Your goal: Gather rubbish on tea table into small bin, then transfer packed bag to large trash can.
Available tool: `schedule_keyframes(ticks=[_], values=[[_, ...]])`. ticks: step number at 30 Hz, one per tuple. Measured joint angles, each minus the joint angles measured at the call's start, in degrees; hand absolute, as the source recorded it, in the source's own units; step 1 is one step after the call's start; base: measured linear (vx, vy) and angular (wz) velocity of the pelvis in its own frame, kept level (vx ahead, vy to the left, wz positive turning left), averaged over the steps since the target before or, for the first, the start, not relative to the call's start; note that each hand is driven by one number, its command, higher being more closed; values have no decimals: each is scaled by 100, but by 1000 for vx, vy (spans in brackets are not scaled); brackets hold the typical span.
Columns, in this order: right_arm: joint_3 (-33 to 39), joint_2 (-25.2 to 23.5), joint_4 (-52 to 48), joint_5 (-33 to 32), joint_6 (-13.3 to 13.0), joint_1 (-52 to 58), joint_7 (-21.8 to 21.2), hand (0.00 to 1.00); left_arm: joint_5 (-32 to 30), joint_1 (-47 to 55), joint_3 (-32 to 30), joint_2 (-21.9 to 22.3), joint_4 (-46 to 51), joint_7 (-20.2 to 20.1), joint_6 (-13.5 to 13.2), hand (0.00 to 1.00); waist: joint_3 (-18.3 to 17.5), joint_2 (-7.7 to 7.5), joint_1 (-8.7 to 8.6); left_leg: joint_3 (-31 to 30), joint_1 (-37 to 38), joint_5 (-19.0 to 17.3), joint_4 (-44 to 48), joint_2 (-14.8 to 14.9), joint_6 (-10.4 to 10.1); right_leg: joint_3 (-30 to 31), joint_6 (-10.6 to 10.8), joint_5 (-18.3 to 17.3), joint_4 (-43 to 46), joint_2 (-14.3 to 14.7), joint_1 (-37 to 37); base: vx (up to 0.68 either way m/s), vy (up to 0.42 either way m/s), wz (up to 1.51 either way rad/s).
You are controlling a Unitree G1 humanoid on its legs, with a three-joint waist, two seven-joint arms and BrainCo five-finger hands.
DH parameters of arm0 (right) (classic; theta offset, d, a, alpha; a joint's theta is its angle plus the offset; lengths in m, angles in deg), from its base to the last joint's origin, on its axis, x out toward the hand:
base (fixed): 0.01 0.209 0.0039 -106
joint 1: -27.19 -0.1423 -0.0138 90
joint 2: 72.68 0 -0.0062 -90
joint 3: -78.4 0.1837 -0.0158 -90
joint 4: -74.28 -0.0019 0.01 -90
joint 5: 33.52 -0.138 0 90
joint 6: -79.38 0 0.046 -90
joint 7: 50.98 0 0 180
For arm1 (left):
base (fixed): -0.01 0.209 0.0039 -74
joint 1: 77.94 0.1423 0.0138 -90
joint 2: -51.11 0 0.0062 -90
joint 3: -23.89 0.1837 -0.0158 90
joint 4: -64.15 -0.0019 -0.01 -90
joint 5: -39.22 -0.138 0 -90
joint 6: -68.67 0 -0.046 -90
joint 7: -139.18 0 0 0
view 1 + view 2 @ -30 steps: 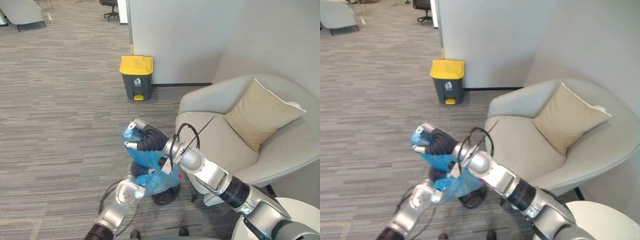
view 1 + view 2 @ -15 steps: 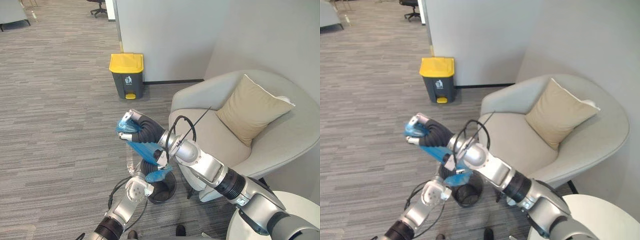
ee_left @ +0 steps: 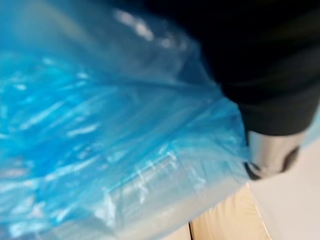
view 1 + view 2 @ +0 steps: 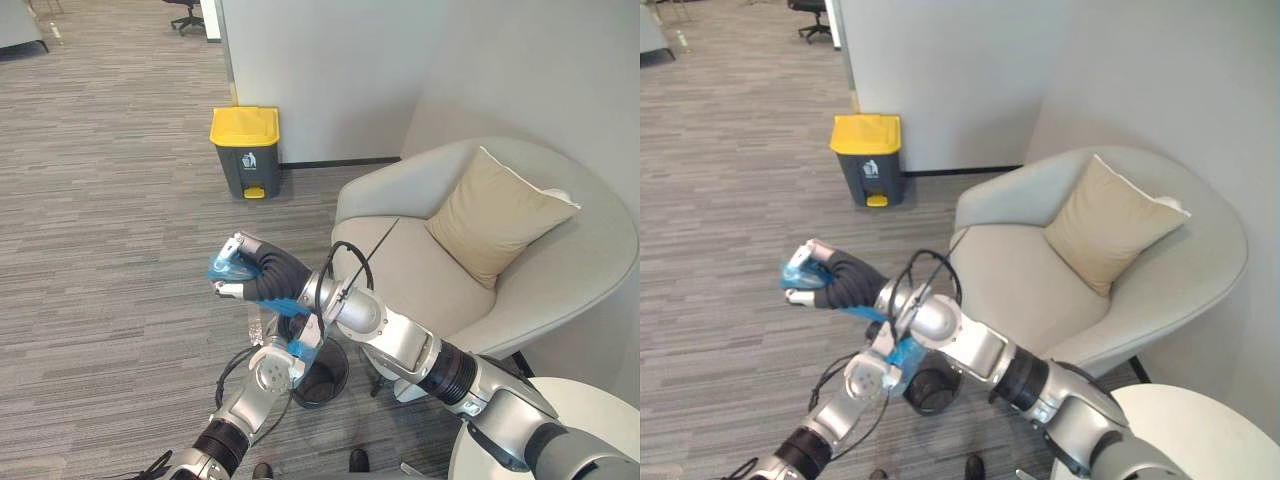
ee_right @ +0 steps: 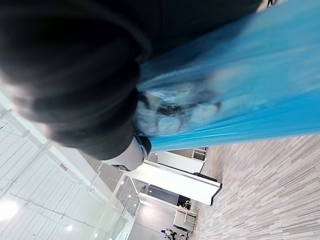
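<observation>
the right hand (image 4: 236,273) had its fingers curled round the blue bag (image 5: 250,85), up to the left of the small bin (image 4: 338,375). i could not tell the left hand's (image 4: 270,372) grip. the big trash can (image 4: 245,150) stood far off, so carrying was not done.

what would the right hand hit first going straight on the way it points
Probably nothing: the right hand, shut on the blue bag, points left over carpet floor; the yellow-lidded bin stands off that line, though depth is unclear.
</observation>
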Motion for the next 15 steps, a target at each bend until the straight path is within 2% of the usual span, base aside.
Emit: schedule_keyframes(ticks=[10, 11, 15], values=[[5, -233, -1, 2, -7, 386, -134, 100, 34, 19, -296, 61, 0, -2, 33, 100, 13, 14, -39, 5, 9, -5, -1, -1, -1, 6, 0, -1, -2, -3, 6, 0, 0, 0], [13, -233, -2, 18, -21, 440, -147, 0, 93, 46, -338, 65, 0, 0, 33, 100, 13, 14, -48, 4, 11, -5, -1, -1, -1, 5, 0, -1, -3, -4, 8, 0, 0, 0], [88, -195, -3, 337, -129, 950, -163, 0, 257, 220, -511, 114, 15, -1, 38, 100, 30, 31, -81, 2, 13, -7, -2, -3, 3, 1, 1, -3, -6, -7, 14, 0, 0, 0]])
